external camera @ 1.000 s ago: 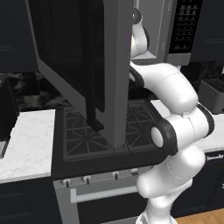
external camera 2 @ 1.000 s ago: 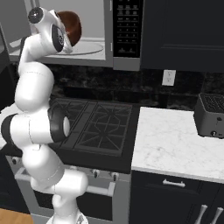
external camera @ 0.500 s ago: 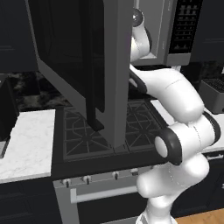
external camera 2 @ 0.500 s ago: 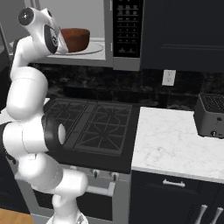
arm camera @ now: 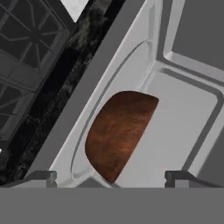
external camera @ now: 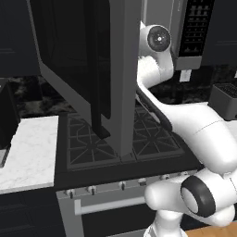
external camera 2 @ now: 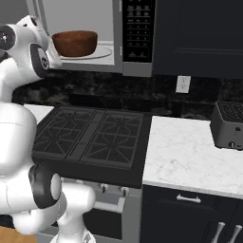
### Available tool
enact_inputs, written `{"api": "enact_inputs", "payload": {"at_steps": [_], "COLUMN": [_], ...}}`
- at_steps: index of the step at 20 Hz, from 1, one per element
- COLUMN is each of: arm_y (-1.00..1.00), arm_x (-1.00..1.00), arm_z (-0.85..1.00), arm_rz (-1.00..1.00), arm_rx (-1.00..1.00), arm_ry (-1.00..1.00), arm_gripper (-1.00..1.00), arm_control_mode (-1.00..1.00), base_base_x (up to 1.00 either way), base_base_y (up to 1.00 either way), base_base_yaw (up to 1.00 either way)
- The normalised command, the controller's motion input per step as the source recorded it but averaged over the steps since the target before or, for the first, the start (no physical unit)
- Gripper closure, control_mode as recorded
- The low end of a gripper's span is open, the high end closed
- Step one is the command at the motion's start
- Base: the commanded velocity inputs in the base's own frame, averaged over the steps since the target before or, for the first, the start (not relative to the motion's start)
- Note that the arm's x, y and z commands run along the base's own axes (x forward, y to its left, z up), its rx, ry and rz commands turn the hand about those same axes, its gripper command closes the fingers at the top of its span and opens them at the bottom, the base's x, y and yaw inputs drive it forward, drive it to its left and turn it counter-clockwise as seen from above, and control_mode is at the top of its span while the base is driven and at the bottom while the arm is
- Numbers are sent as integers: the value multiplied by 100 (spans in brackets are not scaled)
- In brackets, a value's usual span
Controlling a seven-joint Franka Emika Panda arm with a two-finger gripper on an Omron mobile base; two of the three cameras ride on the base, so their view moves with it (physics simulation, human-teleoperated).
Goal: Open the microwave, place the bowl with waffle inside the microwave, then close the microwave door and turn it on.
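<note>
- My gripper [arm camera: 111,177] has its fingers spread wide with nothing between them; a second ago it was closed much further around the bowl.
- Through the hand camera I see one dark fingertip [arm camera: 43,176] at each lower corner, with the bowl [arm camera: 118,133] sitting apart from both, just ahead of them.
- From the right base camera, the copper-brown bowl [external camera 2: 74,42] now rests on the round turntable plate [external camera 2: 102,53] inside the microwave [external camera 2: 97,35]; earlier my wrist covered most of it.
- My arm [external camera 2: 26,50] has pulled back to the left of the cavity opening since then.
- From the left base camera, the microwave door [external camera: 88,69] stands swung open toward me above the black stovetop [external camera: 115,139], as before.
- A small black toaster [external camera 2: 229,125] sits on the white marble counter [external camera 2: 190,156] to the right, well apart from the stove.
</note>
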Motion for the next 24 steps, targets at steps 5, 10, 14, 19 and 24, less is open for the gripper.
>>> {"api": "enact_inputs", "payload": {"at_steps": [5, 10, 14, 19, 24], "arm_y": [-19, -26, -32, -27, -16], "arm_x": [-99, -28, -78, -98, -99], "arm_z": [0, -1, 0, 6, -2], "arm_rz": [13, 16, 6, 5, 0], "arm_rx": [2, 7, 2, 0, 0], "arm_ry": [0, -1, -1, -4, 0], "arm_gripper": [-100, -100, -100, -100, 100], "arm_control_mode": [-100, -100, -100, -100, -100], "base_base_x": [0, 0, 0, 0, 0], "base_base_y": [0, 0, 0, 0, 0], "base_base_yaw": [0, 0, 0, 0, 0]}}
